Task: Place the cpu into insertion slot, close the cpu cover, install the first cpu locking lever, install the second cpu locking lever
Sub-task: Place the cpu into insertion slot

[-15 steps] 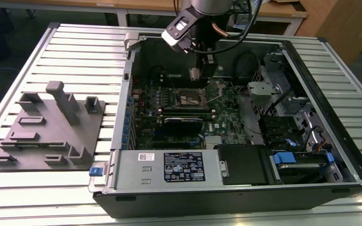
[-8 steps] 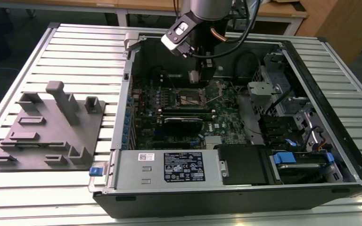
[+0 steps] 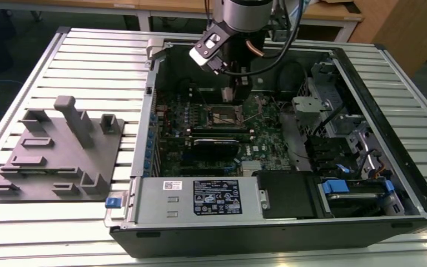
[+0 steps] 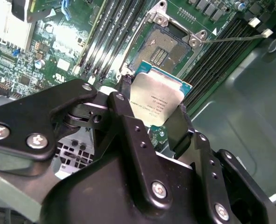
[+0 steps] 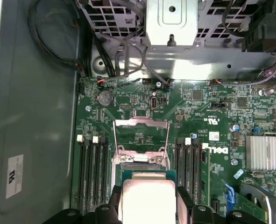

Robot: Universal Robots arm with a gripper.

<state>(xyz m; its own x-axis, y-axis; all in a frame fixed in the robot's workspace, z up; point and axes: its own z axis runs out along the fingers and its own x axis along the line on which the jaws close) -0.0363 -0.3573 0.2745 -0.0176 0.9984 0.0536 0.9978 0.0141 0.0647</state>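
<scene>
cpu [image 4: 159,98] pinched by edges in claw [image 4: 152,105], held near open insertion slot [image 4: 163,46], not seated yet; cpu cover [image 5: 141,123] flipped back; pc case [image 3: 273,240] on slatted worktop [image 3: 95,55].

We find a black label [image 3: 216,196] with white print on the grey metal box [image 3: 154,203], and a small white sticker [image 3: 173,185] beside it; we cannot make out their words. The chip [image 4: 156,100] bears a few fine lines of dark print on its pale face. White lettering [image 5: 219,150] stands on the green circuit board [image 5: 128,100], and a white label [image 5: 15,175] with a dark sign sits on the grey case wall [image 5: 35,140].
</scene>
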